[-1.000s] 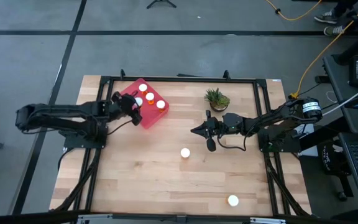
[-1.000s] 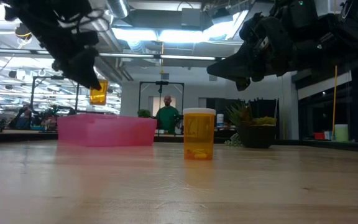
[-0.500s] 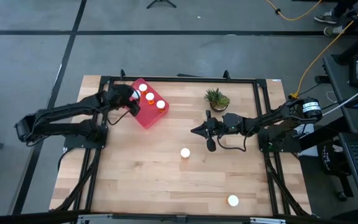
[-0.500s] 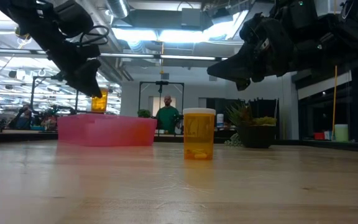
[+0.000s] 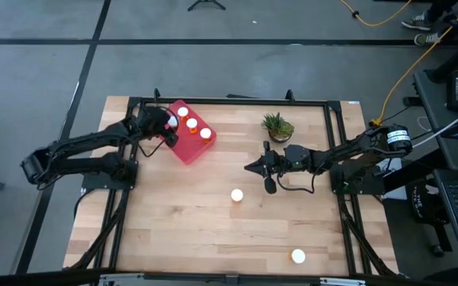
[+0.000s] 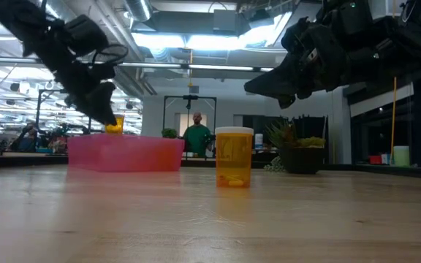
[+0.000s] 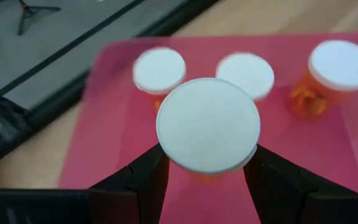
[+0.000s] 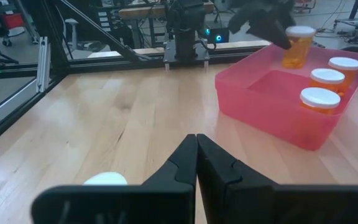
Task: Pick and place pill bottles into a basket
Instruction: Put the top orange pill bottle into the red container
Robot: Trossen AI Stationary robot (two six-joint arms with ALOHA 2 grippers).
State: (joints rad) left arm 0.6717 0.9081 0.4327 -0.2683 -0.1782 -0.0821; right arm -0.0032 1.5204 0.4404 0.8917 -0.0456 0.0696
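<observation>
left gripper [image 7: 207,171] clamped under pill bottle [image 7: 207,124] cap | over basket [image 5: 183,151] at 11 o'clock | likely light, rigid, slick

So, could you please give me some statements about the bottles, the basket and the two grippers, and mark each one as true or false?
1. The left gripper holds a pill bottle above the basket. True.
2. The basket is empty. False: three bottles stand inside it.
3. Two bottles stand on the table outside the basket. True; the second is near the front edge.
4. The right gripper is open around a bottle. False: it is shut and holds nothing.
5. The potted plant stands inside the basket. False: it stands on the table, apart from it.
</observation>
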